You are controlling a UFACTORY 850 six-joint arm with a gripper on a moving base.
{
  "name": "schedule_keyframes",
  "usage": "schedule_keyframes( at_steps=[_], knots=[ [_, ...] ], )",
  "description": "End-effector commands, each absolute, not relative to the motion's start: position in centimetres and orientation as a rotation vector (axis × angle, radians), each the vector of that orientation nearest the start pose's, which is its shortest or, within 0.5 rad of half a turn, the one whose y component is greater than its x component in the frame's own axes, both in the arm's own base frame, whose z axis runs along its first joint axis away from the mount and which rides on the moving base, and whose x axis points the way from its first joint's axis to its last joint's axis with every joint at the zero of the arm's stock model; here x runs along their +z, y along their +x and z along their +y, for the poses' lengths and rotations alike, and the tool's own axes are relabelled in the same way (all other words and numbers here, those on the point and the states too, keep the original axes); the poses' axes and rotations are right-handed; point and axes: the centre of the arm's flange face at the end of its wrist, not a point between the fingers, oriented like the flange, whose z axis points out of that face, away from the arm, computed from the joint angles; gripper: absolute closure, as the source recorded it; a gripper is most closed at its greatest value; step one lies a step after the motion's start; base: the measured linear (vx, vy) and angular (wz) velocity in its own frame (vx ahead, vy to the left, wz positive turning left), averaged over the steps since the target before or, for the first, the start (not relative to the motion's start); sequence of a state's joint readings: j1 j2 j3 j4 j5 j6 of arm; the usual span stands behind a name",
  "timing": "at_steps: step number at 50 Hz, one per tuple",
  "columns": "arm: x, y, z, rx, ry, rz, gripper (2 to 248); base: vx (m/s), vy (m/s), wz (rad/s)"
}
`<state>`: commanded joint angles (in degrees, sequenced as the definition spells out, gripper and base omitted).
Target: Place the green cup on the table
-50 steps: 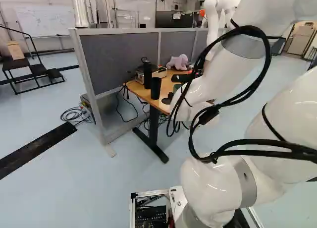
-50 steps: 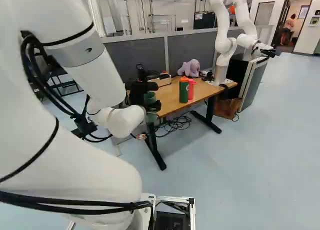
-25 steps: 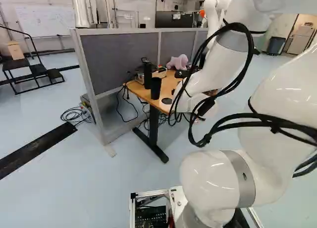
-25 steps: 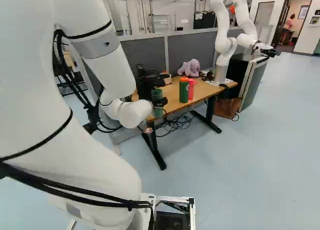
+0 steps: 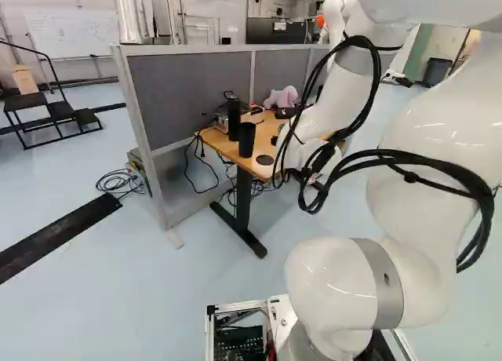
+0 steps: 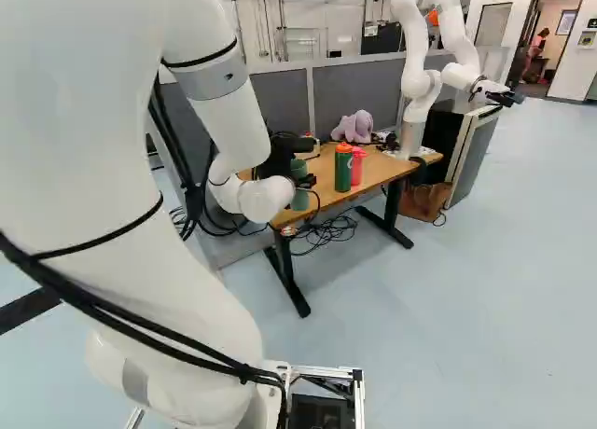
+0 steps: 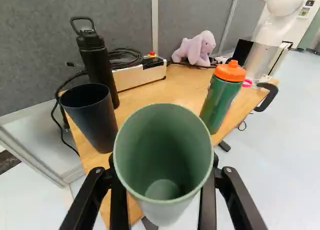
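The arm (image 5: 337,278) is showing glossy white shells, rounded and bulging at the joints, smoothly tubular between them. Just above the lowest joint (image 5: 318,344), a matte grey collar (image 5: 386,278) is bearing a small dark oval mark; farther above the lowest joint, a second grey collar (image 6: 213,80) is ringing a slimmer white section. Thick black cables (image 6: 121,322) are looping along the shells above the lowest joint, and thin black straps (image 6: 104,231) are circling them. Farthest along from the lowest joint, the black claw (image 6: 302,180) is displaying small silvery screws (image 7: 228,170). Beside the lowest joint, silvery rails (image 5: 239,306) are framing dark parts.
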<state>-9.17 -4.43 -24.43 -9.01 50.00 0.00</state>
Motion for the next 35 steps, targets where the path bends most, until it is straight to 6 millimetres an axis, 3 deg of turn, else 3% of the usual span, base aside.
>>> schedule_keyframes(
  at_steps=[35],
  knots=[
    [36.9, 46.5, -7.3, -1.832, -2.592, -0.212, 127, 0.0, 0.0, 0.0]
  ],
)
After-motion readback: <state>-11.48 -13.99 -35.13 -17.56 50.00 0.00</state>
